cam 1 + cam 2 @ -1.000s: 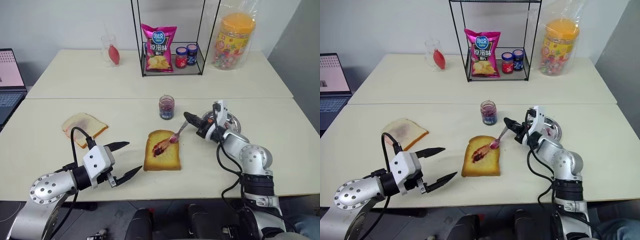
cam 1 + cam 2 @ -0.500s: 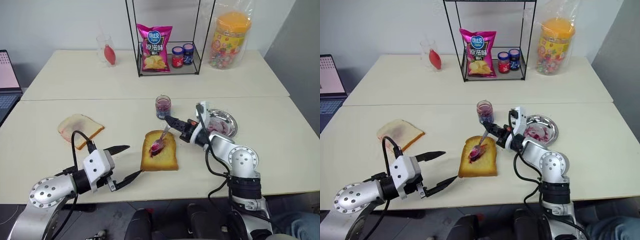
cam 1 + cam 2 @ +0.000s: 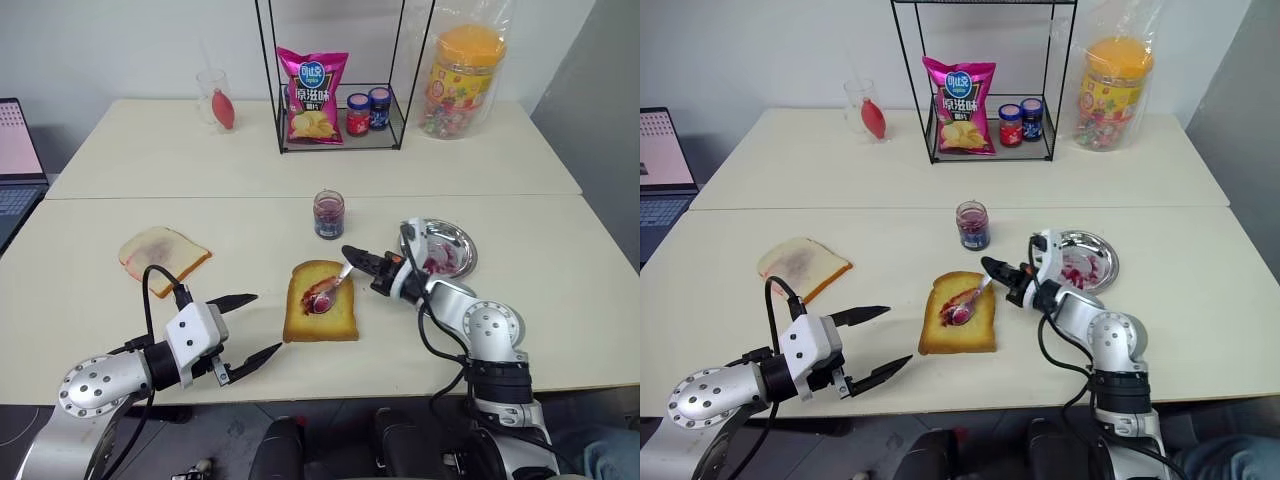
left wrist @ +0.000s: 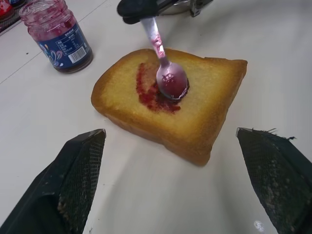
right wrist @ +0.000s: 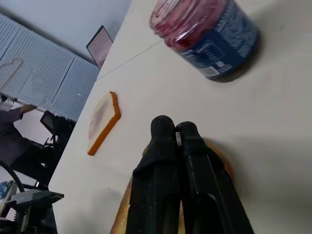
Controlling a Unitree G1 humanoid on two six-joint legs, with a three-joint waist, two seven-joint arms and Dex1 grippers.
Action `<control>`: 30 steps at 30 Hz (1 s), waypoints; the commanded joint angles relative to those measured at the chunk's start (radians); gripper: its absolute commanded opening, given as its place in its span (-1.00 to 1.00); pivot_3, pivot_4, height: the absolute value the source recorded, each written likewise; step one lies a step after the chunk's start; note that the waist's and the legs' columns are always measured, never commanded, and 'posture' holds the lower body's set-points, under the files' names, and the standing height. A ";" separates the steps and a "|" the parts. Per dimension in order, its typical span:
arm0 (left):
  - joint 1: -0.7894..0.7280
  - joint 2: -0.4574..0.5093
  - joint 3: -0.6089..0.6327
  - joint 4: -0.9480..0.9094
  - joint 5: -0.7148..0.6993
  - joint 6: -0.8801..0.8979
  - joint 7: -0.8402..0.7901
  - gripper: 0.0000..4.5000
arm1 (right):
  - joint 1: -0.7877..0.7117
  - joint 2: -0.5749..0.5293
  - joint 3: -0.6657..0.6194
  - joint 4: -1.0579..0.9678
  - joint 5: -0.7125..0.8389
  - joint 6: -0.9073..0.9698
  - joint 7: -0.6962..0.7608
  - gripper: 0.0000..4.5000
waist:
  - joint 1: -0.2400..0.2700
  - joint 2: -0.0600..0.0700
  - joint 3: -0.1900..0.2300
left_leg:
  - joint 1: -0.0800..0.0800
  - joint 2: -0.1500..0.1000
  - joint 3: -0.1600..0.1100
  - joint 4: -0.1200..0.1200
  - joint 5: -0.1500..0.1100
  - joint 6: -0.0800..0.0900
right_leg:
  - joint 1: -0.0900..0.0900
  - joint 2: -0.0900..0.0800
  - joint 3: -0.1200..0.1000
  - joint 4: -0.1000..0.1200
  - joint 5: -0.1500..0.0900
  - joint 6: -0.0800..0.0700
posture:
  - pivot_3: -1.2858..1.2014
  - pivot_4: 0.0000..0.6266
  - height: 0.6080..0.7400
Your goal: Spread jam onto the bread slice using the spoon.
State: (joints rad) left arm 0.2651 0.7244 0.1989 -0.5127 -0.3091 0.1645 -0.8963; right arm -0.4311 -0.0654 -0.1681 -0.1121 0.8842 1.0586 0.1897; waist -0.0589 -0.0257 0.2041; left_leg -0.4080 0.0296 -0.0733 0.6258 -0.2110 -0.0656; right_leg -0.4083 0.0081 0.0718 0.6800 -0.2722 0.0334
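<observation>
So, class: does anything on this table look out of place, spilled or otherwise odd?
Nothing is spilled. One oddity: a second bread slice with a pinkish smear lies directly on the bare table, left of the toasted slice. The jam jar stands open.

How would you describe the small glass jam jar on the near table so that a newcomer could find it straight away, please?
Start at the black wire rack on the far table, then come forward onto the near table. The small clear glass jar with a blue label stands there alone and lidless, just beyond the golden-brown toast slice. Unlike the two lidded jars in the rack, it is open, showing dark red jam.
</observation>
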 commanded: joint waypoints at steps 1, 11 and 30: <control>-0.010 0.009 -0.009 -0.030 -0.003 -0.015 -0.003 1.00 | 0.026 -0.038 -0.049 -0.053 0.047 0.073 -0.033 -0.99 | 0.001 0.000 0.000 | 0.000 0.000 0.000 0.000 0.000 0.000 | 0.000 0.000 0.000 0.000 0.000 0.000 | 0.03 -0.52 1.00; -0.006 0.007 0.002 -0.030 -0.007 -0.015 0.005 1.00 | -0.037 -0.013 -0.147 -0.125 0.274 0.158 -0.154 -0.99 | -0.001 0.000 0.000 | -0.001 0.000 0.000 0.000 0.000 0.000 | 0.000 0.000 0.000 0.000 0.000 0.000 | 0.03 -0.52 1.00; 0.006 0.011 0.019 -0.041 -0.013 -0.012 0.011 1.00 | -0.026 0.030 0.019 -0.017 0.109 0.054 -0.103 -0.99 | -0.008 0.000 0.000 | -0.002 0.000 0.000 -0.002 0.000 0.000 | -0.003 0.000 0.000 0.000 0.001 0.002 | 0.03 -0.52 1.00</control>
State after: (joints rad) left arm 0.2649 0.7246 0.1939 -0.5144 -0.3105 0.1668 -0.8846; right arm -0.4699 -0.0089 -0.1392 -0.0863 0.9917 1.1076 0.0647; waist -0.0664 -0.0253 0.2044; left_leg -0.4099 0.0301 -0.0733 0.6240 -0.2112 -0.0656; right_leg -0.4109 0.0086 0.0714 0.6797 -0.2710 0.0355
